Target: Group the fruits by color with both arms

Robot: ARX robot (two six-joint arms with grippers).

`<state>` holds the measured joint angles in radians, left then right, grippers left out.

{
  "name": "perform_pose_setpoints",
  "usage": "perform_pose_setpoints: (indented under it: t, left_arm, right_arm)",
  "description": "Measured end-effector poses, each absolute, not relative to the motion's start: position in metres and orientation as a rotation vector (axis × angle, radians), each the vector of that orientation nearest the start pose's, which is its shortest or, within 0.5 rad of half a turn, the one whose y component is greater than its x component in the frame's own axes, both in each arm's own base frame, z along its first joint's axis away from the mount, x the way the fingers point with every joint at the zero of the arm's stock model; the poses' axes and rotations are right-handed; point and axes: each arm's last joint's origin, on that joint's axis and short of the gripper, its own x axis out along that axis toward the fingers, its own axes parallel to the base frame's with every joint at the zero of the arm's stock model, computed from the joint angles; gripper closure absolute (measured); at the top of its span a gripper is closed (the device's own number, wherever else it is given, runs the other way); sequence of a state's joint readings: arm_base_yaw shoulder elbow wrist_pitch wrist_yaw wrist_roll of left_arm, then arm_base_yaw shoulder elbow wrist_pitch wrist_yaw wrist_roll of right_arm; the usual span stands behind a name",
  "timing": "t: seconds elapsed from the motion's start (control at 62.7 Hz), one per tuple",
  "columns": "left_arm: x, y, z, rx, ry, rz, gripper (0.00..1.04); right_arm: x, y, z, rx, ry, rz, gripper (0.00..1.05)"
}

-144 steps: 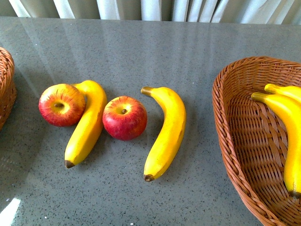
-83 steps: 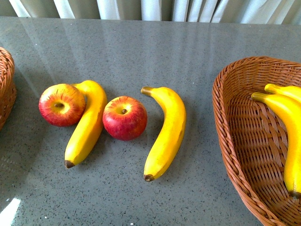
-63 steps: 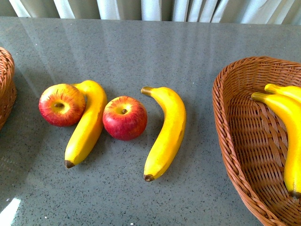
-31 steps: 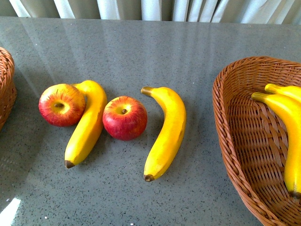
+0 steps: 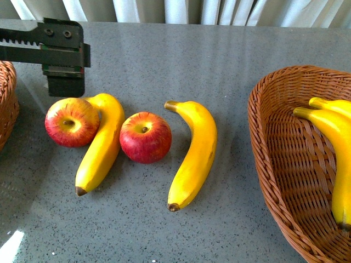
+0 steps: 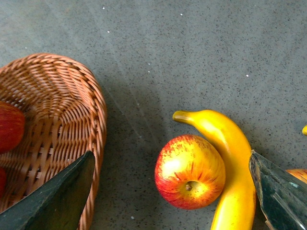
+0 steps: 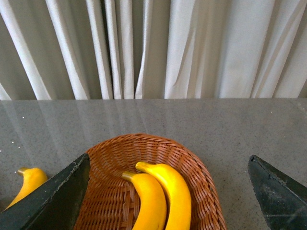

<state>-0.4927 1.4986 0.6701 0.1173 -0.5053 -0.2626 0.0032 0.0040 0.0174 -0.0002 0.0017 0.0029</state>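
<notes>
Left gripper (image 6: 171, 155) spread above glossy red-yellow apple (image 6: 190, 171).

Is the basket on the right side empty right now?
No, two bananas lie side by side inside the wicker basket.

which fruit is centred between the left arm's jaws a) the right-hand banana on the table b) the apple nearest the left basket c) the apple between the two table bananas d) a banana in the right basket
b: the left wrist view shows the apple beside the left basket, leaning on a banana, midway between the open jaws of the left arm and untouched by them.
</notes>
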Motion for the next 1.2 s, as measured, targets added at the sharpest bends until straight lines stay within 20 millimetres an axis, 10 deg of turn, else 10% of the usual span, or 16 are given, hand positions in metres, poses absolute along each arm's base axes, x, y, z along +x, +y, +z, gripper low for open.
perform_pose_setpoints:
  t: [1.197]
  left_arm:
    - [0.299,-0.129,0.117,0.011,0.743,0.167,0.09]
  right_arm:
    - [0.097,0.000,0.169,0.003,-0.013,0.002,0.09]
